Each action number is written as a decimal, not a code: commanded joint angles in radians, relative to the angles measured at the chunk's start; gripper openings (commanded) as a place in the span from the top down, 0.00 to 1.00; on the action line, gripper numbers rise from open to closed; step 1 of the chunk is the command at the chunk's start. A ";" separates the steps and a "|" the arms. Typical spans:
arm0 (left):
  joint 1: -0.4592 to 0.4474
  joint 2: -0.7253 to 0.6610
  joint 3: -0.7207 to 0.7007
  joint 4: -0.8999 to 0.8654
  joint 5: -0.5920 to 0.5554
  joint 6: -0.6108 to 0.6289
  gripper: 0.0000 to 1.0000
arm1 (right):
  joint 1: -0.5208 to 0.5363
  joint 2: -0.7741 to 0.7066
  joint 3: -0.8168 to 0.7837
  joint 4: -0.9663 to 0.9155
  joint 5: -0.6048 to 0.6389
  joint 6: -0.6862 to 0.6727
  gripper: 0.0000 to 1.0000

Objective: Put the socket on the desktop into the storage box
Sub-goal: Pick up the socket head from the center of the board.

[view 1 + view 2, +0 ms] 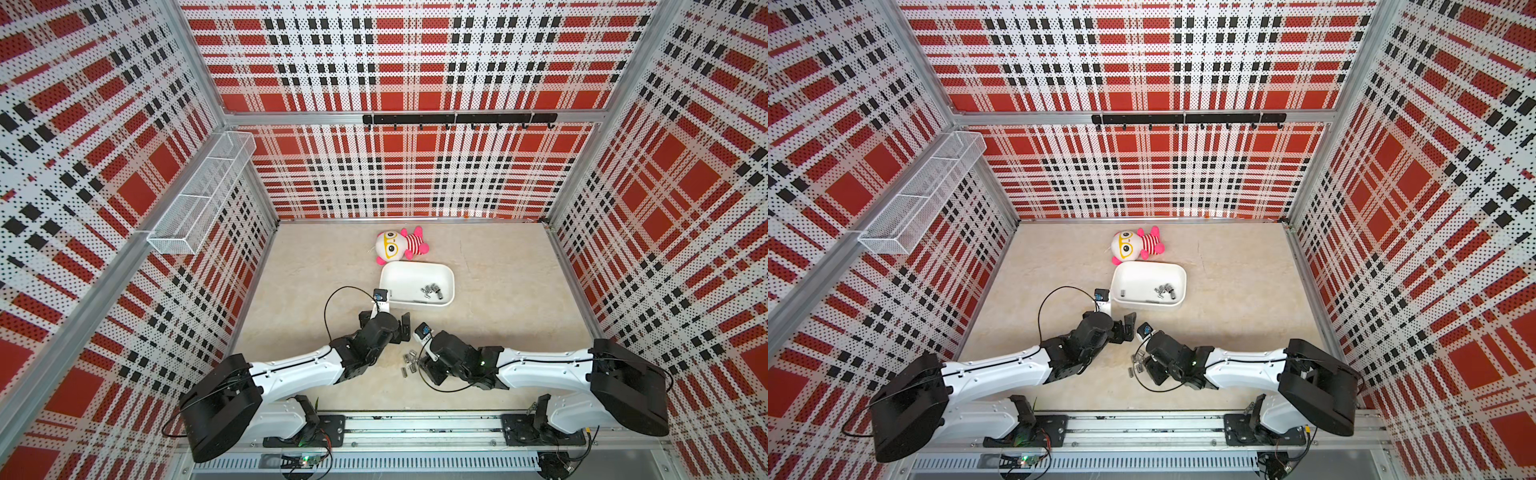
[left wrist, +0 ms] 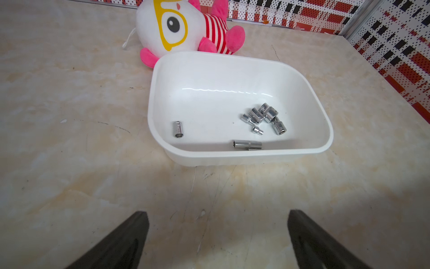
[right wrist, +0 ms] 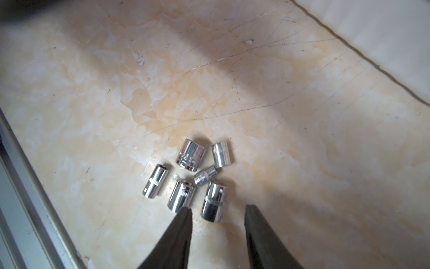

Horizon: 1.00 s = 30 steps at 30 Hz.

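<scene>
Six chrome sockets (image 3: pixel 204 178) lie in a tight group on the tabletop (image 3: pixel 209 81), close to its front rail and well apart from the box (image 2: pixel 244 156). The right pincer (image 3: pixel 217 207) is low over them with its jaws partly apart and gripping nothing. The end of the nearest socket lies between the tips. Some sockets carry engraved marks, too blurred to read.

The left pincer (image 2: pixel 217 213) gapes wide over bare tabletop just before the box and holds nothing. Inside the box lie the stored sockets (image 2: pixel 265 117): a cluster towards one end, one alone at the other end, and one against the near wall. The doll (image 2: pixel 176 25), with yellow glasses and a red-striped shirt, lies just behind the box.
</scene>
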 commanded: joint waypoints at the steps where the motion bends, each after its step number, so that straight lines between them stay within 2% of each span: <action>1: -0.005 -0.005 0.023 -0.004 -0.012 0.010 0.00 | 0.009 0.035 0.033 -0.006 0.016 -0.003 0.59; 19: -0.005 -0.011 0.022 -0.008 -0.024 0.010 0.00 | 0.008 0.099 0.064 -0.036 0.049 0.003 0.64; 30: -0.005 -0.011 0.022 -0.013 -0.043 0.007 0.00 | 0.008 0.110 0.070 -0.038 0.049 -0.002 0.62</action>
